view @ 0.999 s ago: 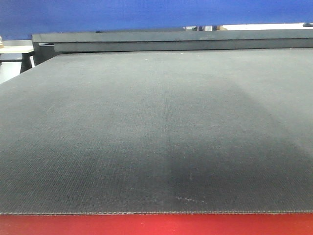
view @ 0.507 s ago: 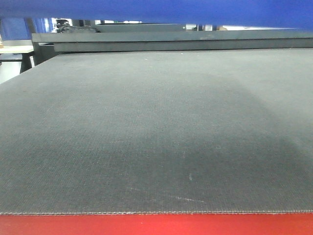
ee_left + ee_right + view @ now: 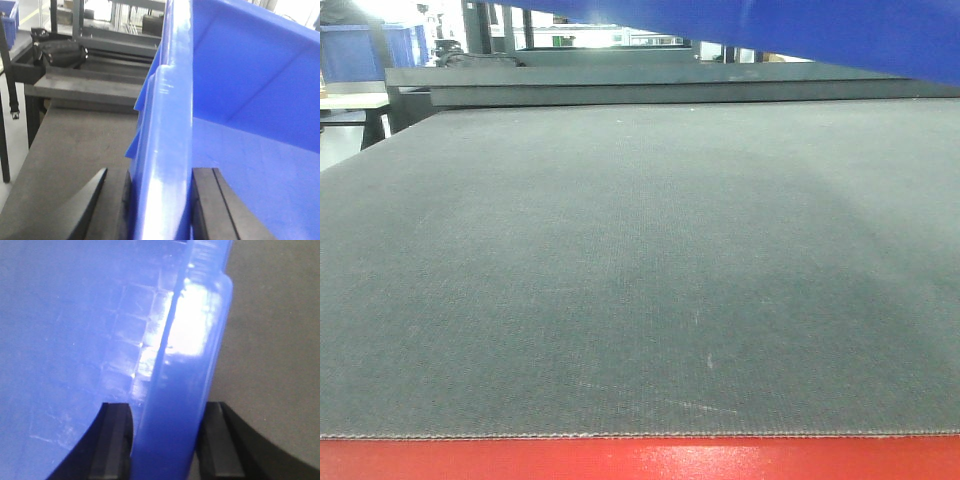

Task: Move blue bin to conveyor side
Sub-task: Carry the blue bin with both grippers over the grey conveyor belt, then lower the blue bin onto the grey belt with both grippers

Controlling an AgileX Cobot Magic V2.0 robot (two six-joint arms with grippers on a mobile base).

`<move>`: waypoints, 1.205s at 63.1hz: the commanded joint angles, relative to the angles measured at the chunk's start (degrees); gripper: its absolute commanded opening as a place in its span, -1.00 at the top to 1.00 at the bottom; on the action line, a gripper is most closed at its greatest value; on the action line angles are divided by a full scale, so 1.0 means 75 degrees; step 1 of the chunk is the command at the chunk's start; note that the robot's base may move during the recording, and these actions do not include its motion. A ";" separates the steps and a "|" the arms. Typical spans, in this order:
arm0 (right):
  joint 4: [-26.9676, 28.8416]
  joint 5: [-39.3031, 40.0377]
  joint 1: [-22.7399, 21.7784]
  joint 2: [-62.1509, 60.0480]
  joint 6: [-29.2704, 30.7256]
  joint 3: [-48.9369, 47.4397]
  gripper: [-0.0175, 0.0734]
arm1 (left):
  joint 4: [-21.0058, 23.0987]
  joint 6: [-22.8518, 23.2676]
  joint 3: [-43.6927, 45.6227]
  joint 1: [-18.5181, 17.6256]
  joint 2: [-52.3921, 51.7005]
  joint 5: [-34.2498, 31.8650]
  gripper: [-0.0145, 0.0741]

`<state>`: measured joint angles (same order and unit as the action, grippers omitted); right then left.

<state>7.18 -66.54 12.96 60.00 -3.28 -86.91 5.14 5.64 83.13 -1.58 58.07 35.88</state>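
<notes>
Over the last second the blue bin shrinks from a band across the top of the front view to a slanted strip at upper right, so it now hangs tilted above the conveyor. The left gripper and right gripper each pinch its rolled rim; the carry looks under way, the set-down not yet done

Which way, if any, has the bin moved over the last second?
Yes. The bin has lifted and shifted right against the far frame of the conveyor, uncovering the room at upper left.
</notes>
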 commanded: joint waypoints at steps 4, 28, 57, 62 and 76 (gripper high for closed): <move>-0.0476 0.0345 -0.0024 -0.0152 0.0222 -0.0145 0.81 | -0.0389 0.0136 0.0213 0.0078 -0.0146 -0.1306 0.71; -0.0623 0.1260 -0.0024 0.0738 0.0222 -0.0131 0.81 | -0.0359 0.0136 -0.0005 0.0078 0.0183 0.0360 0.71; -0.1096 0.2917 -0.0437 0.2256 0.0222 0.0524 0.81 | 0.0094 0.0107 -0.1136 0.0078 0.2073 -0.0257 0.71; -0.1082 0.3415 -0.0436 0.2316 0.0222 0.0974 0.81 | 0.0094 0.0077 -0.1136 0.0078 0.2450 -0.0385 0.71; -0.1078 0.4913 -0.0436 0.2567 0.0222 0.1988 0.81 | 0.0094 0.0077 -0.1136 0.0078 0.3402 -0.0207 0.71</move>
<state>1.89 -38.62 10.54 79.64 -2.69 -72.60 7.57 6.51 73.64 -1.37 82.32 39.12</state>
